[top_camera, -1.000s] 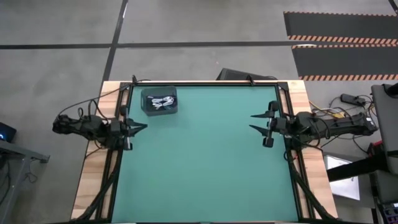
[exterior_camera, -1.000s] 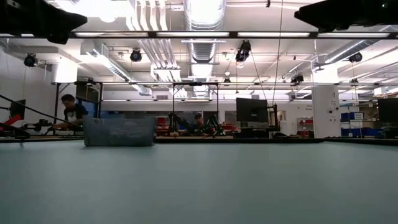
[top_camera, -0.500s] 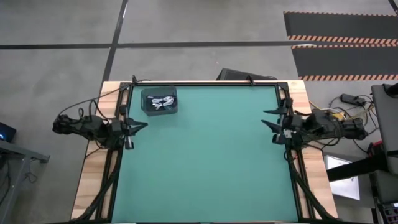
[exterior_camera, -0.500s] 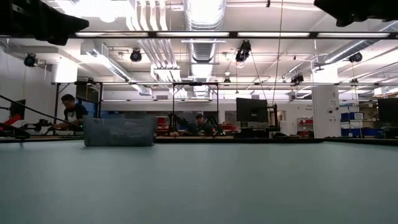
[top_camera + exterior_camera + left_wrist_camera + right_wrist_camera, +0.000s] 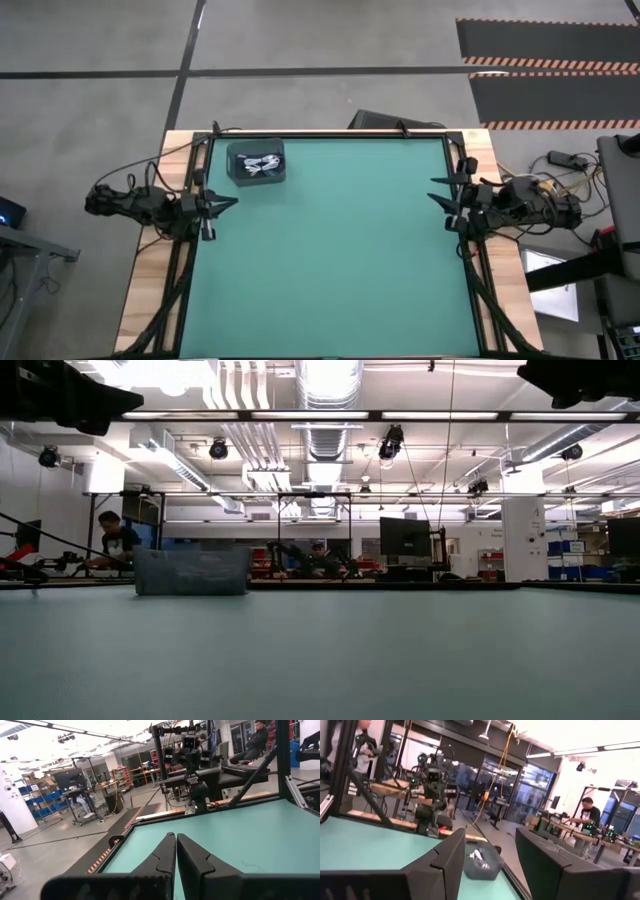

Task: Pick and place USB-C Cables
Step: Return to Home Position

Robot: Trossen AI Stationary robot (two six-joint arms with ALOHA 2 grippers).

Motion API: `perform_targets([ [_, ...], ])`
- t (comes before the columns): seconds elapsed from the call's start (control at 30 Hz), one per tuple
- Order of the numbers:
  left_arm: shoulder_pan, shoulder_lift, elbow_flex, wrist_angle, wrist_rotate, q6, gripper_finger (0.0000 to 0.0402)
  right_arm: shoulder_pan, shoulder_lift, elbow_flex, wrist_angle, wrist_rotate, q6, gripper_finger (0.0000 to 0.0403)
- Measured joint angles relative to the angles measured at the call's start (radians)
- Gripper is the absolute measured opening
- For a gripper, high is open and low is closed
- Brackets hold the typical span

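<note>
Right gripper (image 5: 448,193): parked at the right edge of the table (image 5: 340,260), fingers partly open with nothing between them; in its wrist view the gap between the two fingers frames the box across the mat.
Left gripper (image 5: 222,205): at the left edge, near the box but apart from it; its fingers lie pressed together and hold nothing.
Cables (image 5: 260,165): white looped bundles lie inside the box; darker ones cannot be made out among them from above. In the right wrist view pale loops (image 5: 477,857) show over the rim.
Box (image 5: 256,163): dark grey, square, on the mat at the far left corner, upright, touched by neither arm.
Mat: no cable lies loose on it in any view.
Step in hand: judged as done or nearly so, since everything visible is already in the box and both arms sit at the edges.
Doing it well: if a cable remains to be fetched, the left arm is the nearer one; it should part its fingers before coming down, descend straight over the bundle and grip across the loop's middle.
Risk: thin loops can snag a neighbour and drag it over the rim; lift slowly and clear the wall before moving sideways.
Room: a person (image 5: 118,541) sits at a bench beyond the table, away from the arms.
</note>
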Motion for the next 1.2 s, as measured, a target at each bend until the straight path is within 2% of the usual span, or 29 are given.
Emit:
perform_targets([
  [0.23,0.000,0.000,-0.023,0.006,0.000,-0.010,0.0000,0.000,0.001,-0.041,0.019,-0.002,0.007,0.0166],
  [0.53,0.000,-0.001,-0.150,0.155,0.001,-0.035,0.0000,0.000,-0.001,-0.142,0.122,-0.002,0.016,0.0166],
  [0.77,0.000,-0.001,-0.226,0.207,0.020,-0.109,0.0000,0.000,-0.001,-0.226,0.214,-0.010,0.047,0.0165],
  [0.9,0.000,0.031,-0.245,0.268,0.066,-0.114,0.0000,-0.001,-0.001,-0.292,0.312,-0.012,0.025,0.0150],
  [1.2,0.000,0.038,-0.247,0.268,0.072,-0.140,0.0000,-0.003,-0.001,-0.292,0.314,-0.029,0.032,0.0104],
])
